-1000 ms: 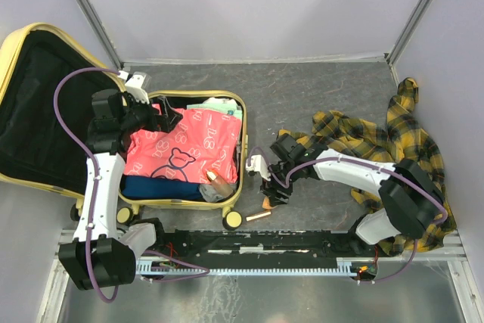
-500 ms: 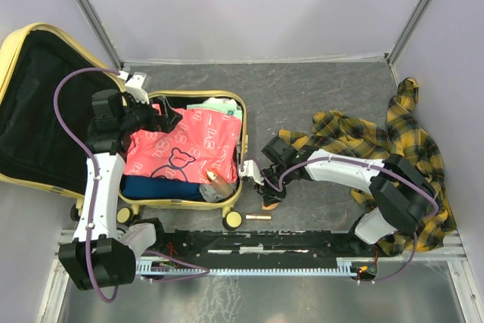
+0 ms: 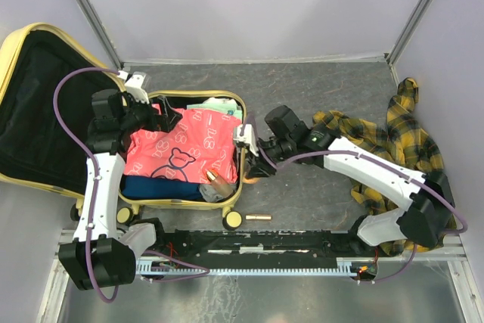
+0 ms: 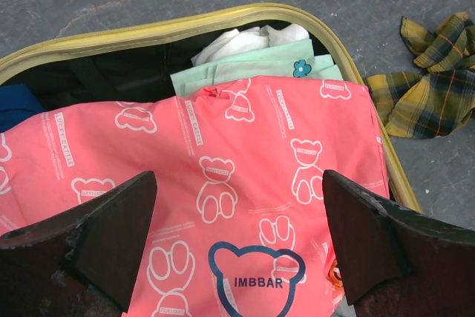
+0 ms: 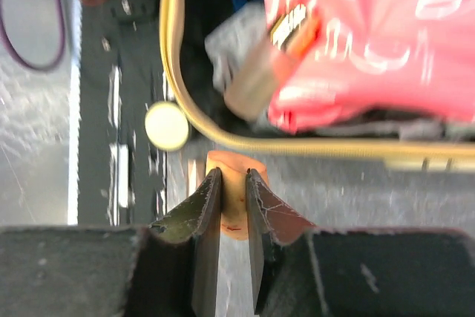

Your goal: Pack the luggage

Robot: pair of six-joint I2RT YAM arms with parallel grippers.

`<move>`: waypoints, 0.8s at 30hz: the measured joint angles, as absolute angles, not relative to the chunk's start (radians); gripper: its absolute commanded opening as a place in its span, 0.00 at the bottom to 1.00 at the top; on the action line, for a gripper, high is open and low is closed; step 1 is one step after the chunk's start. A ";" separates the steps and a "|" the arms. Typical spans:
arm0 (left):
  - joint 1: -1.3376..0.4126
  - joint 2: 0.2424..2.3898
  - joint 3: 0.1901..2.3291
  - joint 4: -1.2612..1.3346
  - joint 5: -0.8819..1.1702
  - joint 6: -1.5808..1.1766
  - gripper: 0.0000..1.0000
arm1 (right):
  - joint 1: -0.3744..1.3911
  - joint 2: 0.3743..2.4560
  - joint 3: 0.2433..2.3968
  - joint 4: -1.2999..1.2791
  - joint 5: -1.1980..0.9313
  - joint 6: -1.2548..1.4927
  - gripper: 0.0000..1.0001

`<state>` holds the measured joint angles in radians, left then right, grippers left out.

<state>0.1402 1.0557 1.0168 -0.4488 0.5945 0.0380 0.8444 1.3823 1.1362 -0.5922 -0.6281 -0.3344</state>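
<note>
Beneath the left gripper (image 4: 237, 183), a pink bag (image 4: 245, 146) printed with white bears fills the pale yellow, black-lined luggage (image 4: 223, 18). The right gripper (image 5: 234, 176) pinches an orange piece (image 5: 234, 161); behind it lies a yellow-and-black plaid shirt (image 3: 401, 134).

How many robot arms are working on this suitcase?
2. The left arm reaches over the luggage, left gripper open above the pink garment. The right arm reaches beside the luggage's rim, right gripper shut on a small orange piece.

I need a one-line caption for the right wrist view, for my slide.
Right claw grips a small orange object just outside the yellow rim of the luggage, pink garment packed inside.
</note>
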 measured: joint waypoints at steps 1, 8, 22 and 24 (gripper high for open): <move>0.140 1.056 1.017 -0.446 0.595 0.038 0.97 | 0.859 1.392 1.162 -0.570 -0.628 -0.306 0.25; 0.140 1.056 1.017 -0.439 0.593 0.038 0.97 | 0.986 1.597 1.300 -0.413 -0.612 -0.172 0.27; 0.140 1.056 1.017 -0.440 0.592 0.038 0.97 | 1.057 1.818 1.406 -0.355 -0.562 -0.098 0.86; 0.140 1.056 1.017 -0.440 0.592 0.038 0.98 | 1.051 1.804 1.408 -0.361 -0.563 -0.100 0.87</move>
<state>0.1402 1.0557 1.0168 -0.4400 0.5919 0.0376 1.0512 1.8038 1.4078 -0.3614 -0.5632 -0.0998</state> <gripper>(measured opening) 0.977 0.857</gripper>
